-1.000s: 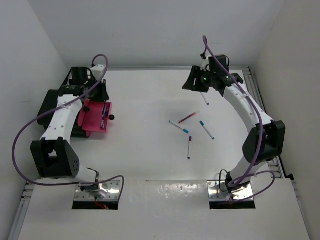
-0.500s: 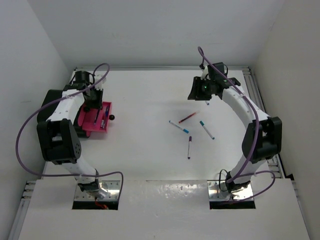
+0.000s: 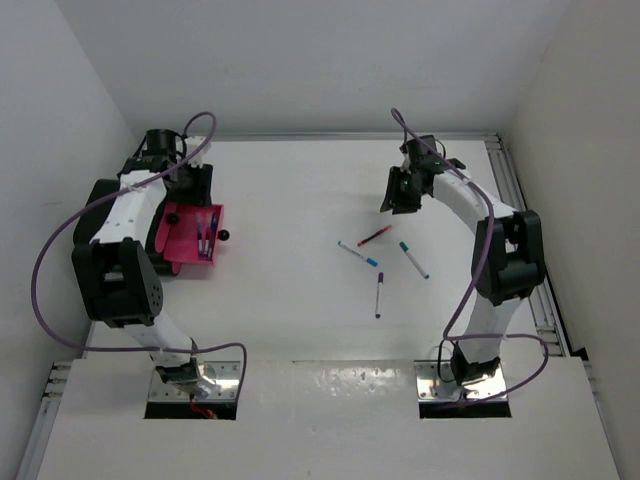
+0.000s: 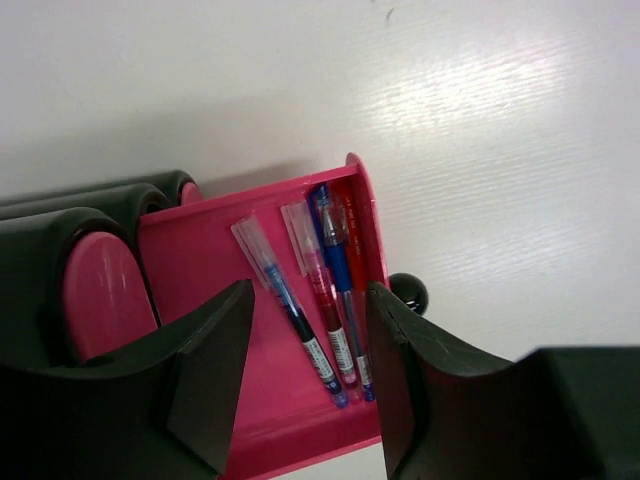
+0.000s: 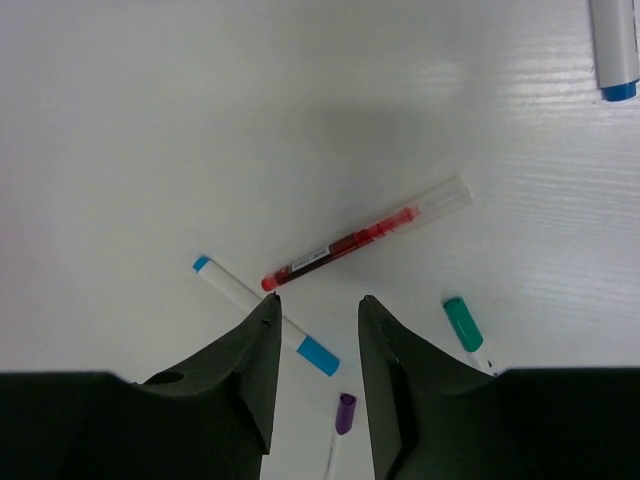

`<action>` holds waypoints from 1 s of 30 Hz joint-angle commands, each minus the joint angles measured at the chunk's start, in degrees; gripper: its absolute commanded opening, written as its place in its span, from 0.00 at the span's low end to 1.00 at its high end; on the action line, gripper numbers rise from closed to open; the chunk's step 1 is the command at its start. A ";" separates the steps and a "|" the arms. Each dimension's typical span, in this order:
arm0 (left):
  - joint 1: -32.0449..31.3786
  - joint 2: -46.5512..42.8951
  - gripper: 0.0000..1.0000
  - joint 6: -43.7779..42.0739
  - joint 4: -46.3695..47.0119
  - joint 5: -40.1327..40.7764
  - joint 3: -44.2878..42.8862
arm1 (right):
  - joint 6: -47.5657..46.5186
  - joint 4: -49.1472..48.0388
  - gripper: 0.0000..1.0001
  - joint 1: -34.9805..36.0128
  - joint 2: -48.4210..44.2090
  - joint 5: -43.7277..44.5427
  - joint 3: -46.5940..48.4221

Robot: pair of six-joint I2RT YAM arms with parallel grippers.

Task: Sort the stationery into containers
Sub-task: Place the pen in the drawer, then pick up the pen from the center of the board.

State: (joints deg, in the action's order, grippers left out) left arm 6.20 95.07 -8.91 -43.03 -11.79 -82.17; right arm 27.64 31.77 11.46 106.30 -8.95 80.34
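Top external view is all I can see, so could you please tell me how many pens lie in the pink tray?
Observer: The left wrist view shows at least three pens lying side by side along one wall of the pink tray.
Operator: Thank you. Is the right gripper holding anything?
Observer: No, the right gripper is open and empty, and the red pen lies just ahead of it.
Operator: Is there anything near it that I cannot see?
Observer: Yes, a fifth loose pen, the blue-tipped pen, shows at the edge of the right wrist view.
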 commanded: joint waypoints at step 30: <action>-4.26 -13.94 0.57 1.61 2.68 -3.59 -0.97 | 11.47 -1.80 0.25 4.79 17.88 10.36 5.79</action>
State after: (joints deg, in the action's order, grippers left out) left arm 1.89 82.00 -7.88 -40.91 -15.22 -83.07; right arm 37.63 31.24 15.90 121.71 1.56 84.29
